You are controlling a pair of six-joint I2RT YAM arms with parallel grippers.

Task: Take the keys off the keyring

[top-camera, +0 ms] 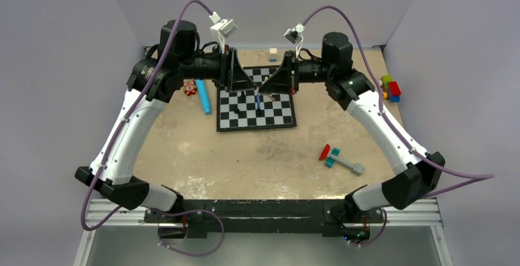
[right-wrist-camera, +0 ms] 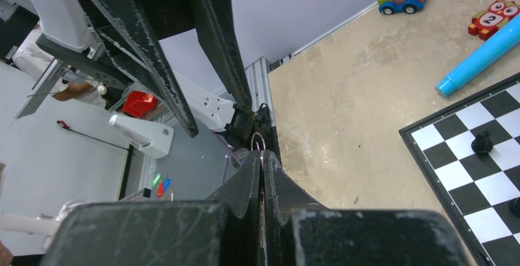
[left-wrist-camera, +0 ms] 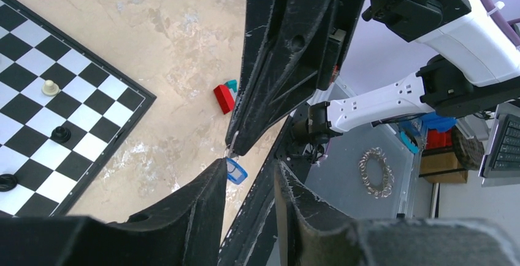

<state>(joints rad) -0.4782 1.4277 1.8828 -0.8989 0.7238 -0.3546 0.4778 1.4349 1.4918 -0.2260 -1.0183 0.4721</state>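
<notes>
Evidently the right end effector pinched the thin silvery wire keyring, while the left end effector stood parted beside its dangling blue-headed key. A misjudged close could knock the key aside, or twist the ring loose, dropping both onto the black-and-white chessboard below.

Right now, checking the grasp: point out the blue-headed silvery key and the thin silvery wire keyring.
Blue-headed silvery key [left-wrist-camera: 237,171]: left wrist view, its blue plastic head.
Thin silvery wire keyring [right-wrist-camera: 257,140]: right wrist view, its exposed loop.
</notes>
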